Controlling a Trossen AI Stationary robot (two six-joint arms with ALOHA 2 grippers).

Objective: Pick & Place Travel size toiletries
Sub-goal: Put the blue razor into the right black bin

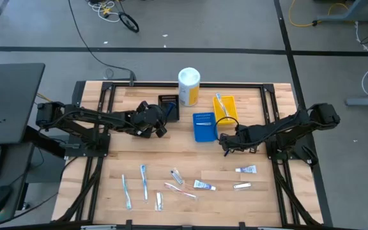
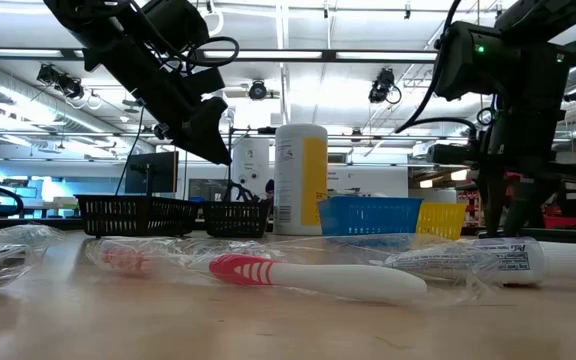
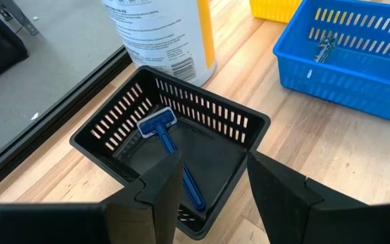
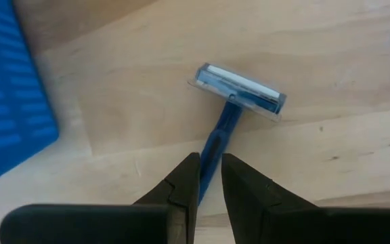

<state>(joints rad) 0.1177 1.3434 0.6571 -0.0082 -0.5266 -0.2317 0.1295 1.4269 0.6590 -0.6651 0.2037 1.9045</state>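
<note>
Near edge of the counter [image 1: 94, 166]: loose toiletries in a row — two light-blue toothbrushes [image 1: 144, 181] at 7 o'clock, a pink toothbrush [image 2: 313, 277] closest to the low camera, small white tubes [image 1: 204, 185] around 6, two more tubes [image 1: 246, 169] toward 5.

Mid-counter, right end effector [image 4: 208, 177] was down at the counter just at 4 o'clock of the blue tray [image 1: 203, 126], fingers nearly together, clamped on the handle of a blue razor [image 4: 235, 108]; the razor's head lay flat on the wood, out past the fingertips.

Left end effector [image 3: 212, 179] hung above the near corner of the black tray [image 3: 175, 152], fingers apart, holding nothing. A second razor [image 3: 171, 152] lay inside that tray, head toward the far wall.

Farther back: yellow tray [image 1: 225, 107] at about 1 o'clock with a toothbrush [image 1: 222, 105] in it, touching the blue tray. Blue tray held a small item, too small to tell. White-and-yellow canister [image 1: 188, 86] stood upright at 12, between black and yellow trays.
</note>
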